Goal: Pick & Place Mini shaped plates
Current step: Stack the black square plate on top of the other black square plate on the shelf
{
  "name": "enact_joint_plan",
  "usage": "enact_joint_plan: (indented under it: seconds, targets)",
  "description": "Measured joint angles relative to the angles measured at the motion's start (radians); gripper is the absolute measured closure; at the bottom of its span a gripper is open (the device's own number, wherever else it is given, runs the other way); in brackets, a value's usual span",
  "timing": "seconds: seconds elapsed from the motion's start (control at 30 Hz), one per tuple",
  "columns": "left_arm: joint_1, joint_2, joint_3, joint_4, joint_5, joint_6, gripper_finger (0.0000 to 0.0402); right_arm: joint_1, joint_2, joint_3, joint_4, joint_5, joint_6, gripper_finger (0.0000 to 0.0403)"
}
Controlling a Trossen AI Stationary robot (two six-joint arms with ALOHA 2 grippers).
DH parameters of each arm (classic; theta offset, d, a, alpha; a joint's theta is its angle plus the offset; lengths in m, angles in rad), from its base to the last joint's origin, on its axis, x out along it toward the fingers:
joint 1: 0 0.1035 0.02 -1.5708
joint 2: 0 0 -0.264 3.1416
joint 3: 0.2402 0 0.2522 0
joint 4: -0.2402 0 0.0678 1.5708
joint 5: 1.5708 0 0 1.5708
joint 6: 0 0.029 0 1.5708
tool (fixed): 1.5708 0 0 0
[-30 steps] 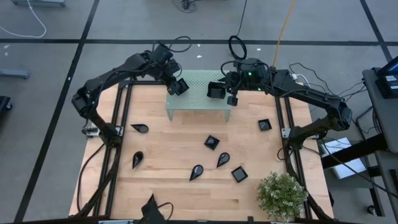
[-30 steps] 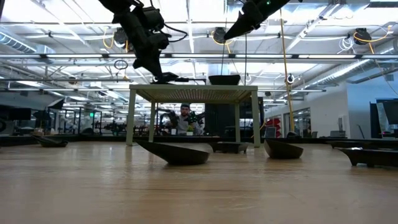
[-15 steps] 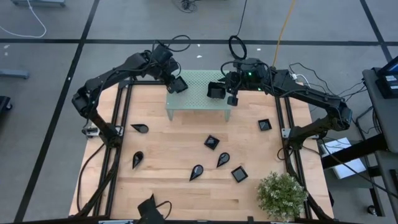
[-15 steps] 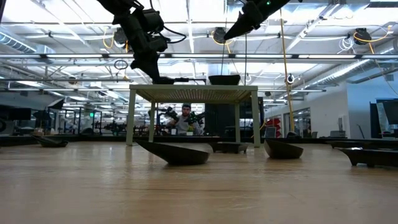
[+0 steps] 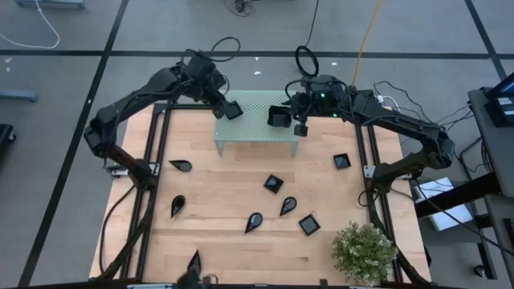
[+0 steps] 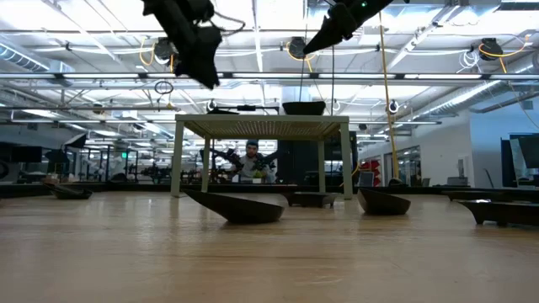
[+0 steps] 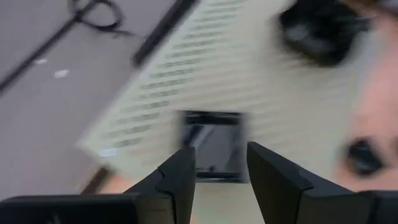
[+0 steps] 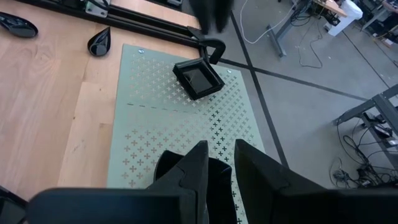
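A pale green perforated stand [image 5: 257, 132] stands at the table's far side. A square black plate [image 7: 211, 146] lies flat on the stand's far left corner [image 8: 198, 79]. My left gripper [image 7: 221, 163] hangs open just above it [image 6: 209, 77], touching nothing. A second black plate [image 6: 303, 108] rests on the stand's right part [image 5: 278, 117]. My right gripper [image 8: 221, 152] hovers well above that plate [image 6: 310, 46] with a narrow gap between its fingers. Several more mini shaped plates, teardrop [image 5: 177, 205] and square [image 5: 274, 184], lie on the wooden table.
A potted plant [image 5: 365, 250] stands at the near right corner. Loose plates lie across the table's middle and right [image 5: 309, 224] [image 5: 342, 160], and one teardrop lies near the left edge [image 5: 181, 165]. A person sits in the room beyond the stand [image 6: 251, 160].
My left gripper has opened, let go of the square plate on the stand's far left corner, and risen clear of it, drawing back a little toward the left. The plate stays flat on the stand. My right gripper has kept still.
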Motion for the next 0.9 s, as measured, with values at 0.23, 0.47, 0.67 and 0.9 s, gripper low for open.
enact_joint_plan:
  seconds: [0.23,0.47,0.67,0.9]
  targets:
    - [-0.219,0.022,-0.001,-0.003,0.078,-0.029,0.0252,0.0,-0.023,0.0,-0.027,0.0,0.001,0.0337]
    - [-0.427,0.097,-0.001,0.021,0.08,0.229,0.0252,0.0,-0.097,0.0,-0.046,0.0,0.002,0.0337]
    - [-0.519,0.208,-0.002,0.025,0.077,0.385,0.0252,0.001,-0.174,0.0,-0.09,0.0,0.037,0.0337]
    - [-0.575,0.379,-0.003,0.065,0.059,0.389,0.0252,0.003,-0.253,0.0,-0.169,-0.004,0.118,0.0337]
